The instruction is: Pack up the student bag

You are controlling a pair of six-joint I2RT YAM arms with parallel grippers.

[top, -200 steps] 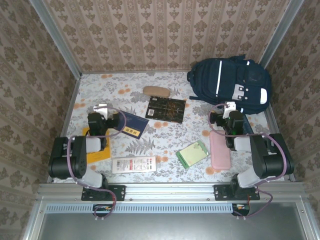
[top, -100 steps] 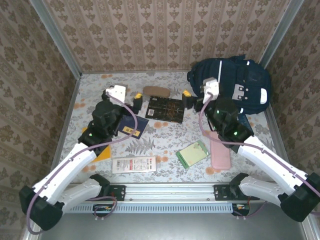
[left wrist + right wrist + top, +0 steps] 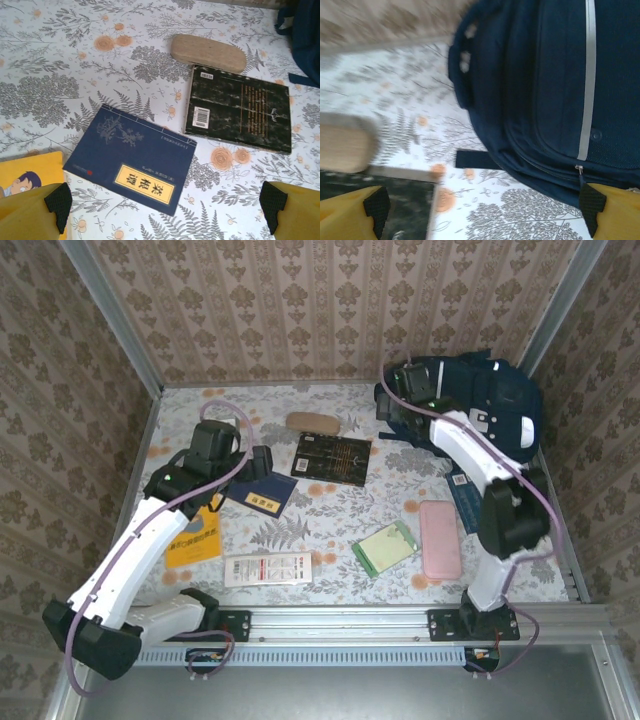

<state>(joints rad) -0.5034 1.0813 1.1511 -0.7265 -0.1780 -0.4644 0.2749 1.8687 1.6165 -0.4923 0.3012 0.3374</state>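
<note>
The left gripper [image 3: 262, 462] [image 3: 165, 210] hangs released over the flowered table [image 3: 330, 515], its fingers spread wide with nothing between them. A yellow book [image 3: 192, 540] [image 3: 27, 175] lies beside its left finger. A navy booklet [image 3: 265, 495] [image 3: 132, 165] lies flat just ahead of it, between the two fingers. Ahead and to its right is a dark book [image 3: 331, 457] [image 3: 237, 112], with a tan case [image 3: 314, 422] [image 3: 208, 52] just beyond that.

Behind both grippers, toward the arm bases, a white packet [image 3: 267, 568], a green notepad [image 3: 385, 548] and a pink case [image 3: 439, 538] lie from left to right.

The right gripper [image 3: 388, 425] [image 3: 482, 210] is also spread wide and holds nothing. The tan case [image 3: 345, 147] is off to its left, and a corner of the dark book [image 3: 395, 210] is by its left finger.

The student bag [image 3: 470, 410] [image 3: 545, 90] [image 3: 305, 40] lies ahead of this gripper and to its right, in the far right corner of the table. It lies flat, front face up, and spans more from side to side than from far to near. Its white stripe runs from far to near. A fabric loop on its edge faces left, toward the tan case, and a dark strap trails onto the table just ahead of the gripper. I cannot tell which end is its top. A zip pull sits at the bag's near edge, the zip lines look closed, and its contents are hidden.
</note>
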